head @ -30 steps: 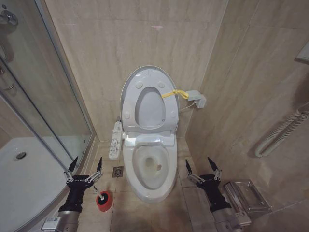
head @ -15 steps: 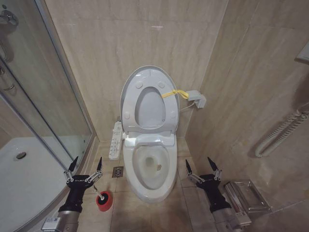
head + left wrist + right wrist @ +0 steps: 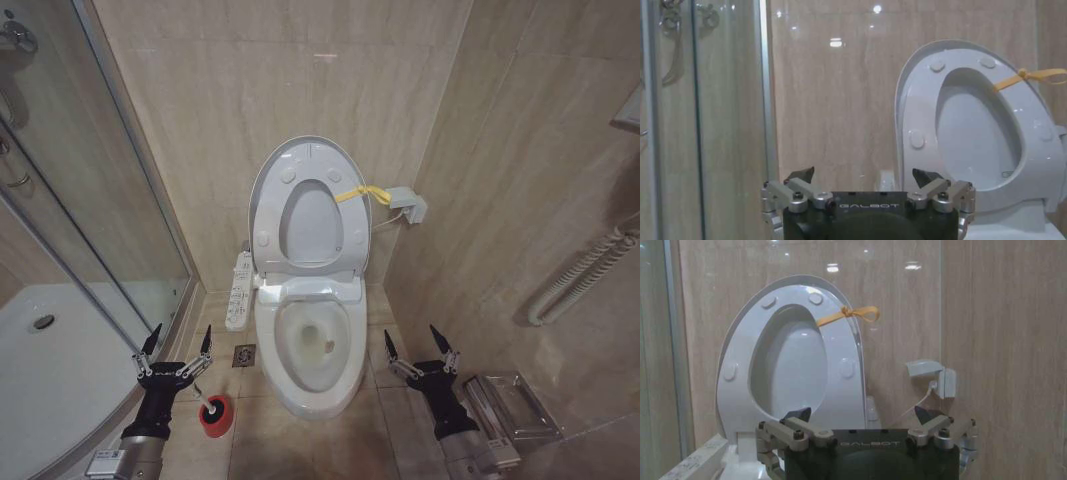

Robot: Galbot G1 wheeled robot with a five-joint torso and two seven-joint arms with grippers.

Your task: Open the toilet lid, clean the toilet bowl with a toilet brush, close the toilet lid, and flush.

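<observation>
One toilet bowl (image 3: pixel 312 345). One toilet lid (image 3: pixel 268 190), raised — one ring seat (image 3: pixel 345 215) raised with it. Four round bumpers on seat underside. One toilet brush (image 3: pixel 207 404) in one red holder (image 3: pixel 215 417). One yellow strap (image 3: pixel 352 193). One white side control panel (image 3: pixel 238 290). One floor drain (image 3: pixel 244 355). Two grippers — left gripper (image 3: pixel 179 340), right gripper (image 3: pixel 415 343) — two fingers each.

"GALBOT" on left gripper (image 3: pixel 865 176) and right gripper (image 3: pixel 865 416)
</observation>
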